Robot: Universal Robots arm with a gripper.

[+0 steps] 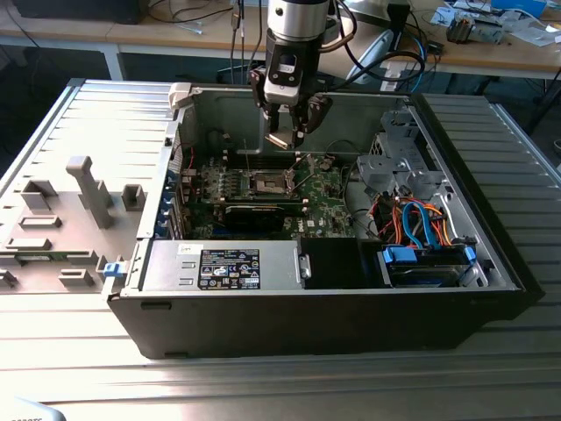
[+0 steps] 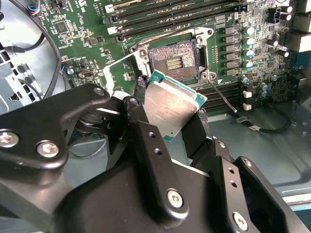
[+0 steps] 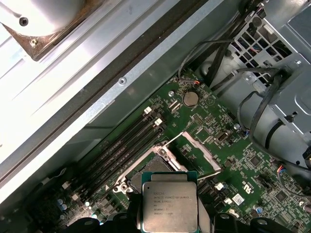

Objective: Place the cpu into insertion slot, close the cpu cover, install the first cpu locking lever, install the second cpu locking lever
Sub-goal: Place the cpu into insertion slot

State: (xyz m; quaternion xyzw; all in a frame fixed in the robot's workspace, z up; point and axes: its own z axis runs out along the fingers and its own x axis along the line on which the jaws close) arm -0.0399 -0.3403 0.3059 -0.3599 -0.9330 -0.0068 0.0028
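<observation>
Presently on record:

- Held item: the cpu, a small flat square chip with a silvery-grey metal top and a green edge. It is clamped by its sides between the black fingers of the pincer. In both wrist views it faces the cameras.
- Position: the cpu hangs in the air over the green circuit board, near the insertion slot and not touching it.
- Insertion slot: a square socket with a dark pin field and a silver rim. It lies bare, with no chip seated.
- Cpu cover: a thin silver frame plate, swung up beside the slot.
- Locking lever: a thin metal rod, raised off the board at the slot's other side.
- Housing: a black computer case on its side, lid off, resting on a ribbed grey metal table.
- Also present: grey plastic blocks, standing at the exterior view's left.
</observation>
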